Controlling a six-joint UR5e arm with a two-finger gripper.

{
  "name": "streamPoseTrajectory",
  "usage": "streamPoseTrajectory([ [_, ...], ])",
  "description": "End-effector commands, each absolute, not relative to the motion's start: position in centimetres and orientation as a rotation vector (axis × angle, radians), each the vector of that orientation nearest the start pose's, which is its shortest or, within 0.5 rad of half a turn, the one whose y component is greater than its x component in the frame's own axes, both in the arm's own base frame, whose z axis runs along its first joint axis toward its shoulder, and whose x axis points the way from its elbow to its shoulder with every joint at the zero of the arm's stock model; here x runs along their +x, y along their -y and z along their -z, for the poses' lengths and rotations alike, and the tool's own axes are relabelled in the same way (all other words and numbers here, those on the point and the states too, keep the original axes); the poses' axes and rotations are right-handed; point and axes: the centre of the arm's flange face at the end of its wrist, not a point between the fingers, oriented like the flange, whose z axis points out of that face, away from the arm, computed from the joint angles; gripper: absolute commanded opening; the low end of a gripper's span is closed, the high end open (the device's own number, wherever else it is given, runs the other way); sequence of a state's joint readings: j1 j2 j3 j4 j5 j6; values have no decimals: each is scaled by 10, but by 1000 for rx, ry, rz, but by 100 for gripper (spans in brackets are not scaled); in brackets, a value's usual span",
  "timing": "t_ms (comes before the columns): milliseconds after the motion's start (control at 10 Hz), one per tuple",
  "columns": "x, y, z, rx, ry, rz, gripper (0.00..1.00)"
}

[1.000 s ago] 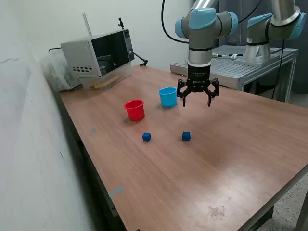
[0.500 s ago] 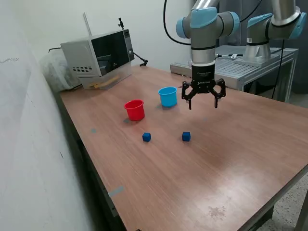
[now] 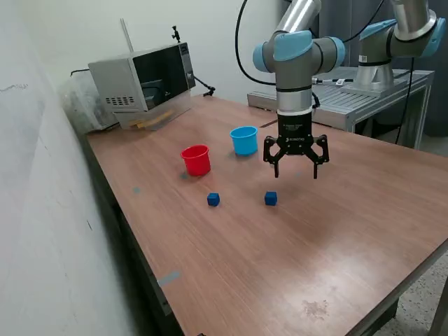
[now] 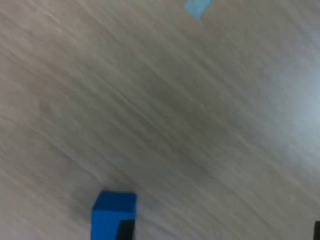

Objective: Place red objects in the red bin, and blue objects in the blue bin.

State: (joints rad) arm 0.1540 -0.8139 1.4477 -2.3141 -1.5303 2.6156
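Blue cubes, two in number, lie on the table [image 3: 364,210] well apart: one [image 3: 271,199] just below the gripper [image 3: 295,170], the other [image 3: 213,200] toward the exterior view's left. No red cubes are visible. Red cup [image 3: 196,159] and light blue cup [image 3: 243,140] stand upright on the far side. Gripper hangs above the table with fingers spread wide, holding nothing. Wrist view shows one blue cube [image 4: 113,214] at the frame edge, not centred. Judged step: approach to the first blue cube. Next move calls for centring over it, descending and closing
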Motion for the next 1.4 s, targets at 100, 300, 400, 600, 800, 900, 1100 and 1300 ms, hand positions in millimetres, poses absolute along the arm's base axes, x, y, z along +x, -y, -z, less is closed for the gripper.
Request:
streamPoseTrajectory([
  [100,-721,248,-135,-2859,-1595,-179,100],
  [300,-726,236,-133,-2845,-1619,-183,100],
  [400,-726,235,-128,-2841,-1620,-175,100],
  [600,-728,232,-117,-2835,-1626,-171,100],
  [800,-728,231,-116,-2837,-1621,-170,100],
  [900,-730,228,-116,-2847,-1598,-173,100],
  [1100,-730,226,-115,-2874,-1521,-186,100],
  [1300,-731,225,-115,-2886,-1491,-189,100],
])
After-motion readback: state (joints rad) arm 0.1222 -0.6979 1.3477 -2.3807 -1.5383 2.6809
